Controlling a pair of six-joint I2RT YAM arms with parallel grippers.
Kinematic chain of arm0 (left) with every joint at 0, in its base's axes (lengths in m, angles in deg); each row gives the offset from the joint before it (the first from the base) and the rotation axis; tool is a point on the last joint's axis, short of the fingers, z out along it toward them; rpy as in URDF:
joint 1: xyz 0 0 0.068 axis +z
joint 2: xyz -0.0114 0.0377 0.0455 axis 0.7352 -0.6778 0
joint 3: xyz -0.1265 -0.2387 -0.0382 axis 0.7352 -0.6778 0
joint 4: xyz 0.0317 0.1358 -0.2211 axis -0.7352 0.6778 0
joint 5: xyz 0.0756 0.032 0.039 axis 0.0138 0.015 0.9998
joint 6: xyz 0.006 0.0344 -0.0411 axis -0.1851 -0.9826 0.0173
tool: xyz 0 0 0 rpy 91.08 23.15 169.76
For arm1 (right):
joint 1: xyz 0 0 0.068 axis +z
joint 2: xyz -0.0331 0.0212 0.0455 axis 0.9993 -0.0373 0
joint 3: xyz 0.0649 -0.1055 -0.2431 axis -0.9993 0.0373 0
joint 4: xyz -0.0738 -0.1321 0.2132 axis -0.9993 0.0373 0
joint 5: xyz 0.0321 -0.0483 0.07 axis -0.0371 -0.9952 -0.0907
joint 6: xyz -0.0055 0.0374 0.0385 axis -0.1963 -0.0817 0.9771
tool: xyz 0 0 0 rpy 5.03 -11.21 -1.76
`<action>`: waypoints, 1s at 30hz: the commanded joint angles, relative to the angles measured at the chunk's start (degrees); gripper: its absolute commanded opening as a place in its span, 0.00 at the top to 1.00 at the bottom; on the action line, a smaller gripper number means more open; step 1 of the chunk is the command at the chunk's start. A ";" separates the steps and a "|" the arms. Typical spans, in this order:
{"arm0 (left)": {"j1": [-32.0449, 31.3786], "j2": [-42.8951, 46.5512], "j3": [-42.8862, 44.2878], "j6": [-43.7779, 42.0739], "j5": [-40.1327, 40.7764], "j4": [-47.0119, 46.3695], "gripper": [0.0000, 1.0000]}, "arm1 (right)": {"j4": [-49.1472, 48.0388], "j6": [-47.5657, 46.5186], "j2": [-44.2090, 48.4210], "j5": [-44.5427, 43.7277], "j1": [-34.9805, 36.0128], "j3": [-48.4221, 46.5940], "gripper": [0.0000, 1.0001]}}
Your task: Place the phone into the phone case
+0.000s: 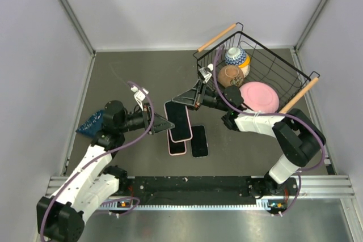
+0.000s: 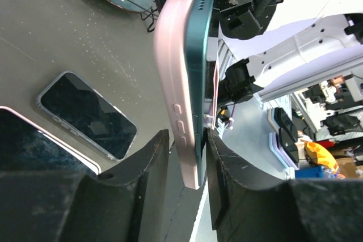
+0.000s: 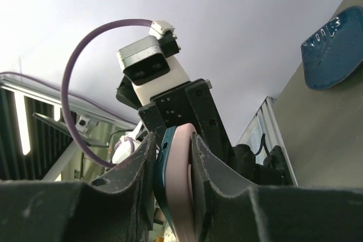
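The black mounting rail with both arm bases runs along the near edge of the grey table. At the far right corner stands a tilted wire basket holding a pink plate, a brown bowl and a blue-patterned bowl. Near the middle of the table the two arms meet over the pink phone case, held up off the surface with the phone lying in it, screen facing up. From the left wrist the phone's teal side shows beside the pink wall, not covered by it. The right gripper is clamped on the far end of the case and phone, its fingers pressed against both faces. The left gripper straddles the near end; its fingers stand just off the case. Two spare phones lie flat just beneath, side by side, one partly hidden under the held case. A dark blue object sits at the left edge
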 commanded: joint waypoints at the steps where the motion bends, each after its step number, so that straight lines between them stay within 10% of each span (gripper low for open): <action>1: 0.82 -1.48 -2.20 2.51 4.39 -4.81 0.59 | -11.13 6.76 1.74 2.16 0.23 -2.39 1.00; 10: 0.82 -4.38 -4.92 10.86 2.02 -16.66 0.54 | -12.55 6.06 1.74 4.80 0.23 -1.43 0.94; 14: 0.82 -5.26 -5.10 9.11 2.28 -16.60 0.91 | -9.21 4.39 2.79 4.36 0.31 0.07 0.76; 19: 0.82 -6.41 -4.13 2.71 3.77 -10.81 1.00 | -7.44 5.09 3.93 2.87 -0.48 0.43 0.55; 23: 0.73 -6.58 -3.78 -0.91 5.53 -6.58 1.00 | -6.48 5.71 3.76 2.43 -1.53 -0.19 0.68; 26: 0.73 -6.58 -3.70 -1.00 5.62 -5.70 0.99 | -6.12 5.09 3.50 2.69 -1.53 -0.54 0.95; 30: 0.82 -6.85 -3.08 2.33 4.93 -8.74 0.59 | -9.28 5.09 2.54 4.97 -1.53 -0.54 1.00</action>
